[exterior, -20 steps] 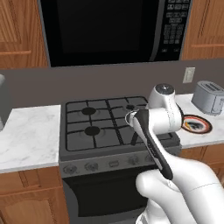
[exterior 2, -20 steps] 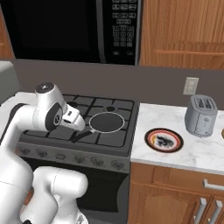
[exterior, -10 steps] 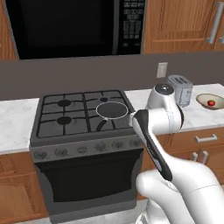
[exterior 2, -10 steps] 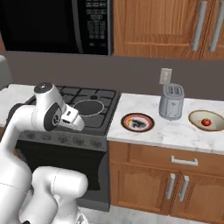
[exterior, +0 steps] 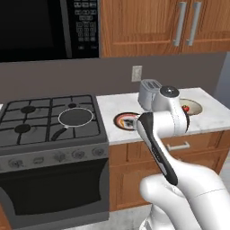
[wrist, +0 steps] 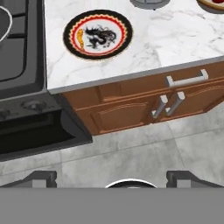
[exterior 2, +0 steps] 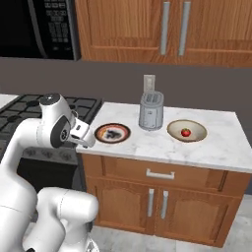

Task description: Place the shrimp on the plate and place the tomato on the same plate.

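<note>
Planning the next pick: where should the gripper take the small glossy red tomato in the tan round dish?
Small glossy red tomato: pinch across its round middle, coming straight down from above. The tan round dish rings it with a raised rim, so a side approach would likely hit that.

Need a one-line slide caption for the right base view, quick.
Patterned plate, toaster and tomato in its bowl on the marble counter; open hand beside the plate.

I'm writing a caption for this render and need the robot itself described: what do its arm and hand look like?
The arm is made of glossy white, rounded shell segments, with dark grey discs at the joints and a black strip along one link in the left base view. No cables are visible. The hand ends in two small dark grey finger tips, blocky in shape, seen in the hand view.
</note>
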